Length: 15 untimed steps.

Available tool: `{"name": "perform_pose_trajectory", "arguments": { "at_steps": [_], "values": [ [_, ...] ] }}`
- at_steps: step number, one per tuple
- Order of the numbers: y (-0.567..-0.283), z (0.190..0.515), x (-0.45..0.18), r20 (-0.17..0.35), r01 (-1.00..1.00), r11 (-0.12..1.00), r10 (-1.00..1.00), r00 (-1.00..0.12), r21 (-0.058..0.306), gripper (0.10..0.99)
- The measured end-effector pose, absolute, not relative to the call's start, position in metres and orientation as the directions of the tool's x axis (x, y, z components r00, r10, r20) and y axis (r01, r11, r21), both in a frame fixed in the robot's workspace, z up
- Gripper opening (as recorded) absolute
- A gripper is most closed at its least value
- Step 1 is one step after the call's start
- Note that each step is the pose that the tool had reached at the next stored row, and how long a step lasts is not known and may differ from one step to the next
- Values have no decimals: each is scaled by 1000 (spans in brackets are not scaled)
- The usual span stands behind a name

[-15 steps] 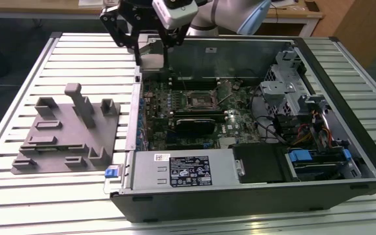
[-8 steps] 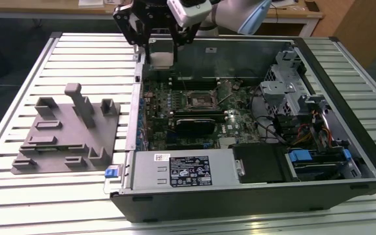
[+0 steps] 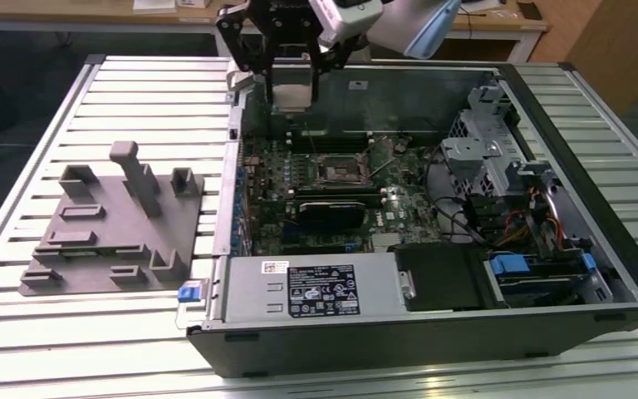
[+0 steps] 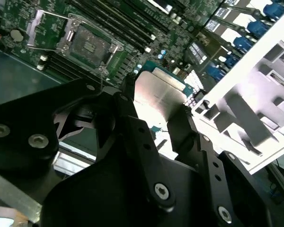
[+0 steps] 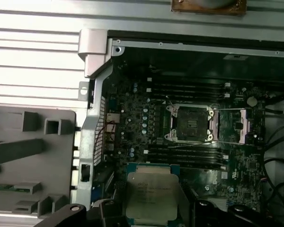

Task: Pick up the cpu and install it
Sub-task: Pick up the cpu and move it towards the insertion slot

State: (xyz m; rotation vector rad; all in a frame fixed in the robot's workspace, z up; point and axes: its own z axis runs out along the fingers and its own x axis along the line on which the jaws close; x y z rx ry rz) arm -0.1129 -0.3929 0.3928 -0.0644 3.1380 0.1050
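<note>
**Pincer (image 3: 289, 98) grips the cpu (image 3: 288, 90), held clear of the open socket (image 3: 339, 170)**

Largest in the exterior view is the slatted tabletop (image 3: 76, 357). It carries the open computer case (image 3: 430, 349) that houses the socket. It also carries the grey tray (image 3: 114, 237), well apart from the socket on the exterior view's left, beyond the case wall. Inside the case, the green motherboard (image 3: 263, 191) spreads around the socket. The socket itself looks bare, and in the first wrist view its load plate (image 5: 248, 125) lies swung aside just beside it.

Smallest is the cpu. It is clamped by two opposite edges between the black fingers (image 4: 137, 137) with its silvery top showing. It hangs over the inside of the case, raised and well apart from the socket, so it is not seated.

The hold looks to be the weak point. Only thin edges are pinched, so a small jolt could tilt the chip or let it drop onto the motherboard near the socket.

A chip arriving skewed or turned the wrong way round would likely not seat, and pressing it down could damage the socket's contacts.

The raised lever and the load plate stand just beside the socket. A descent drifting toward them could catch a finger or knock the chip askew.
</note>
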Motion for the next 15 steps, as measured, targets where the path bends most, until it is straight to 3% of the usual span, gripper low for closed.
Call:
{"name": "perform_pose_trajectory", "arguments": {
  "at_steps": [15],
  "values": [
    [-380,390,-62,-3,-41,997,-41,-999,67,525]
  ]
}}
